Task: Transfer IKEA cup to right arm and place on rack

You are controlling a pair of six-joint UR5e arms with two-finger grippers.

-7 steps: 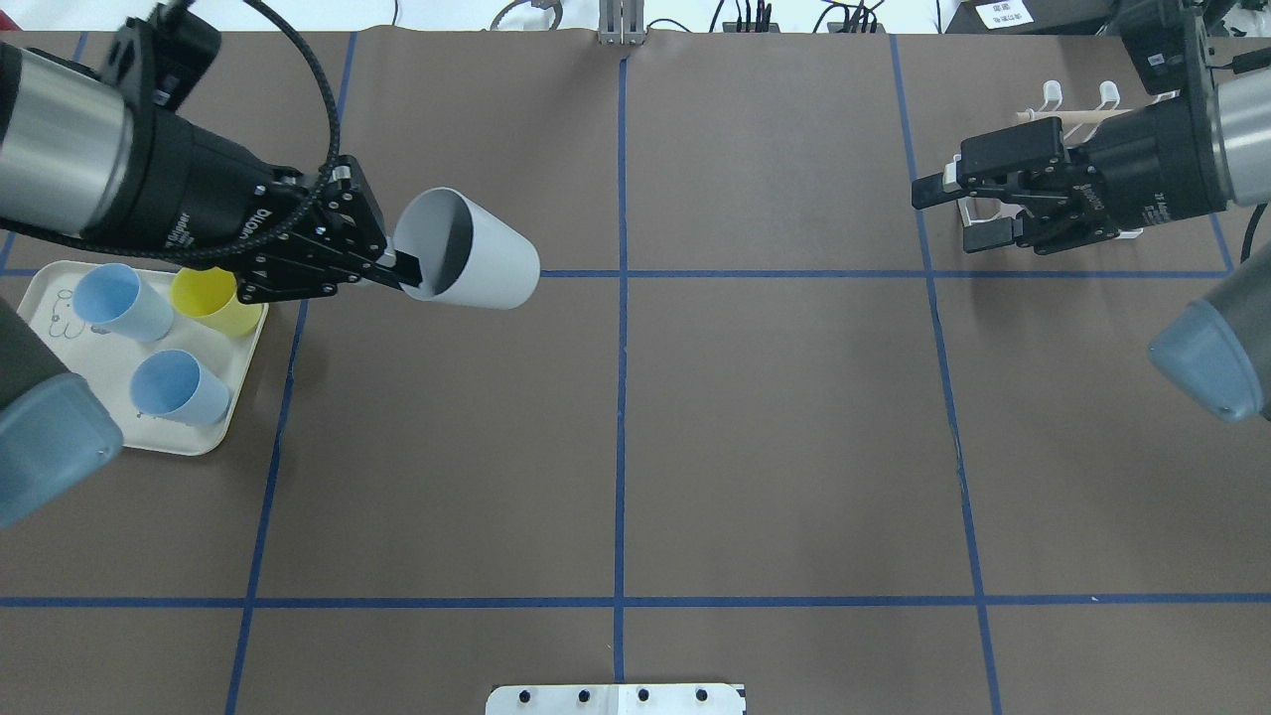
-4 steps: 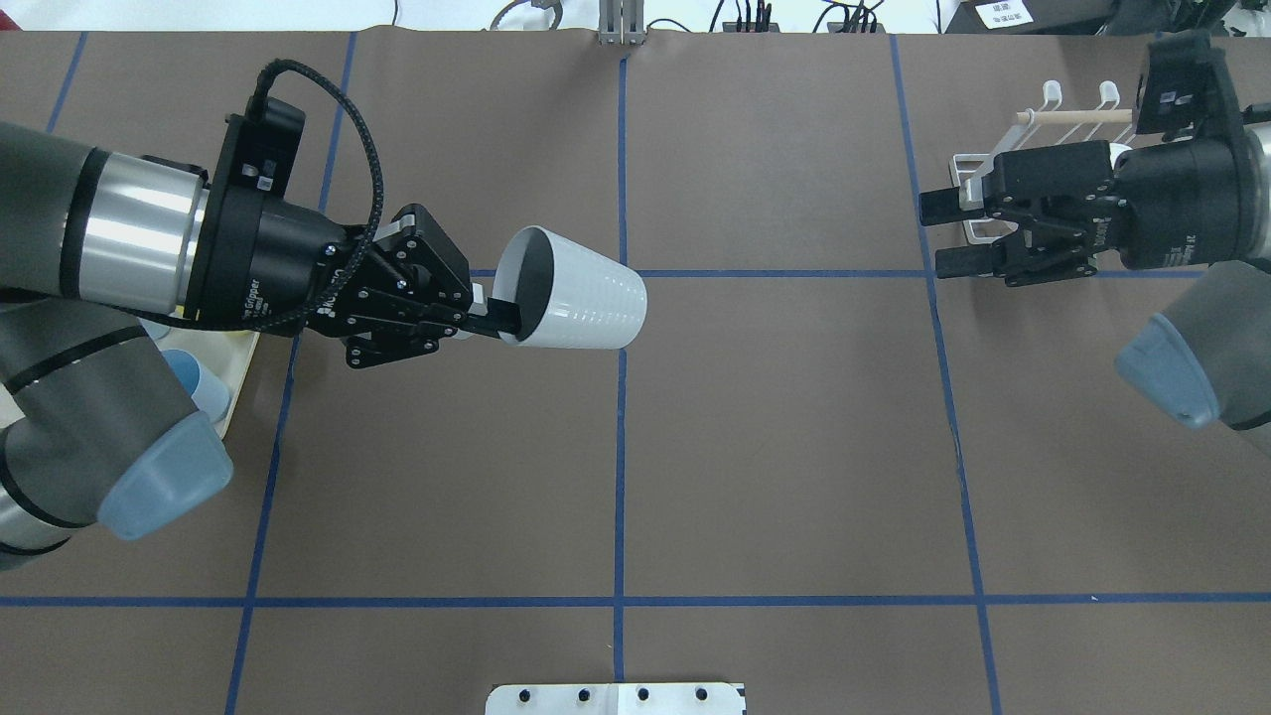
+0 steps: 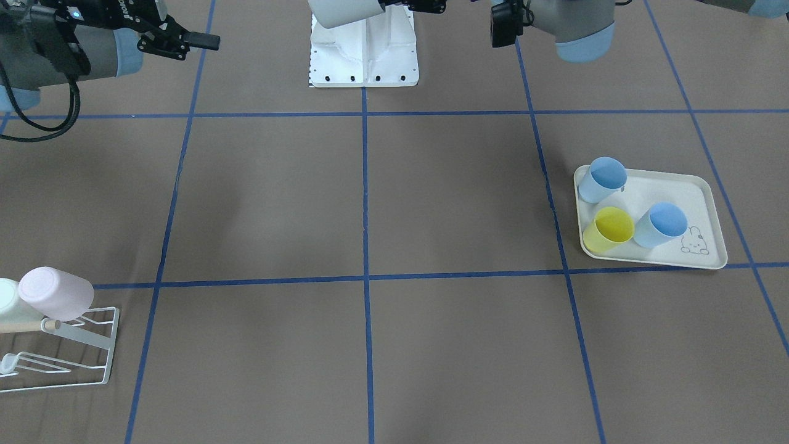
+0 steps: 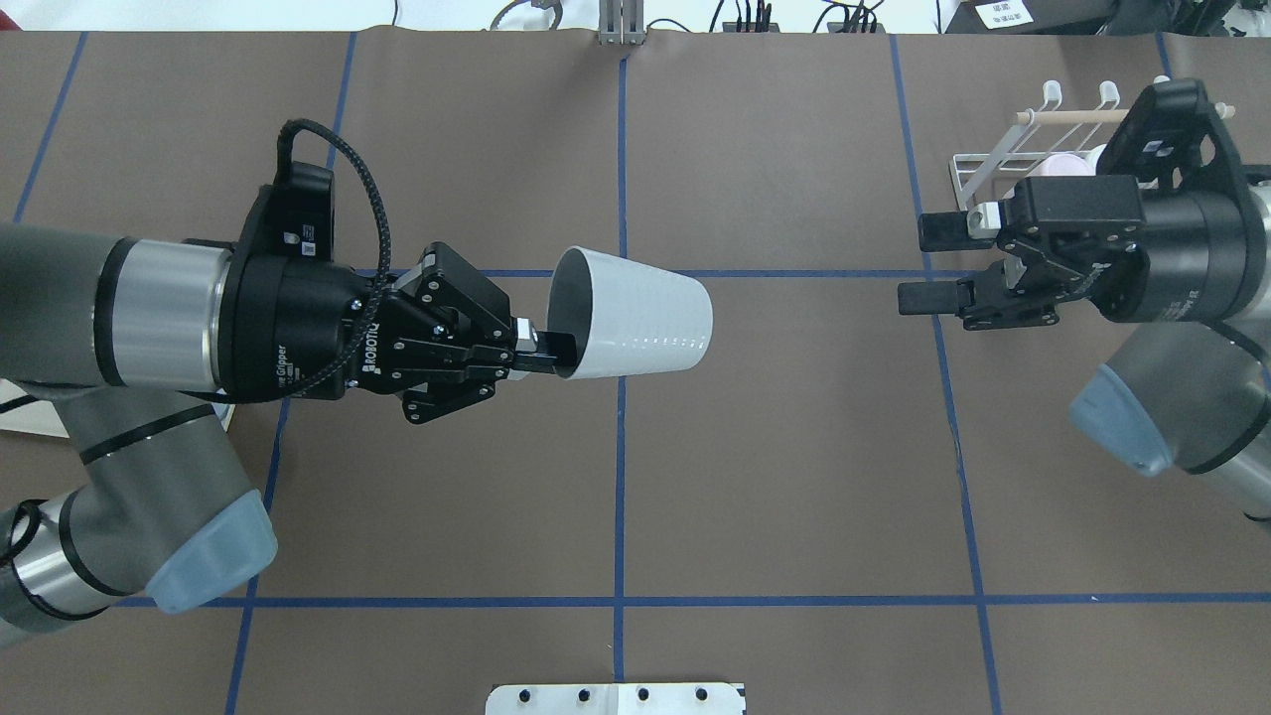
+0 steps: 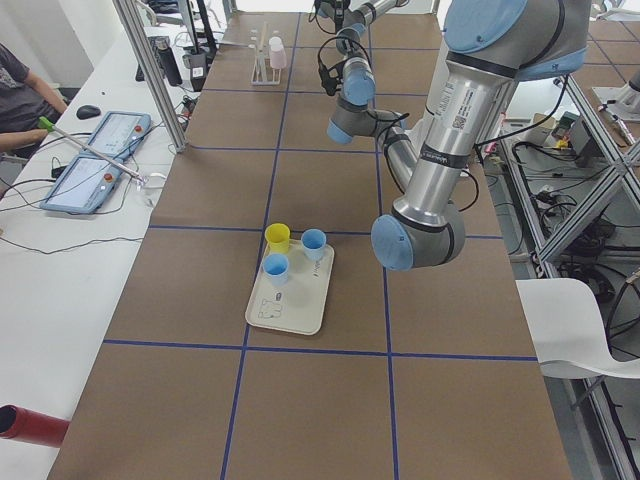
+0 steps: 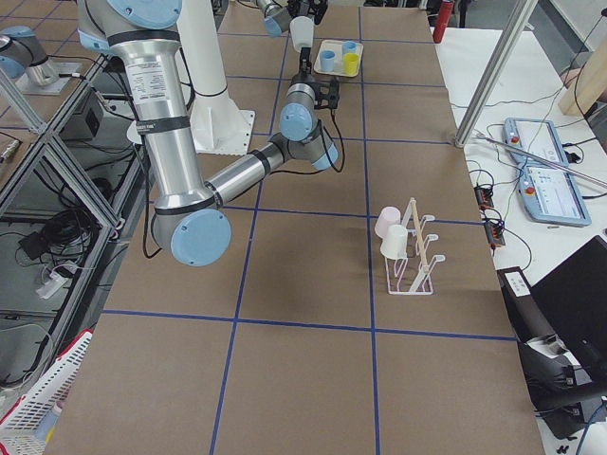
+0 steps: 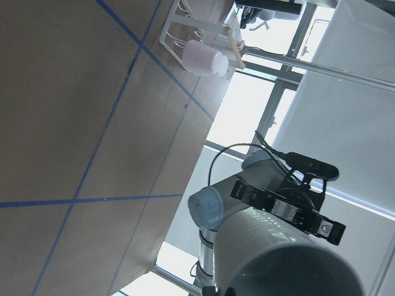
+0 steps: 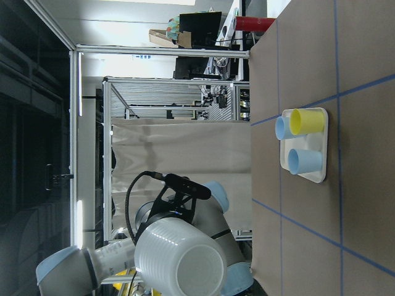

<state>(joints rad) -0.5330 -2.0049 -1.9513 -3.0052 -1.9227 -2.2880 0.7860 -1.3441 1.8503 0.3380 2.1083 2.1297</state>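
White cup (image 4: 635, 313) up in the air, lying sideways over the middle of the table (image 4: 794, 447), between the two arms.

The left gripper (image 4: 549, 355) has it by the rim, one finger (image 4: 558, 348) inside the mouth and the other outside, clamped tight on the wall, and the base points across at the right gripper (image 4: 918, 264). That one hangs well apart from the cup, fingers (image 4: 938, 231) spread wide, nothing between them, with bare brown table below the whole gap. Just behind it, near the far right corner, stands the rack (image 4: 978, 169), with a pink cup (image 3: 55, 293) and a pale cup (image 6: 394, 248) on its prongs. Over at the left end sits the tray (image 3: 672, 185) with two blue cups and a yellow one.
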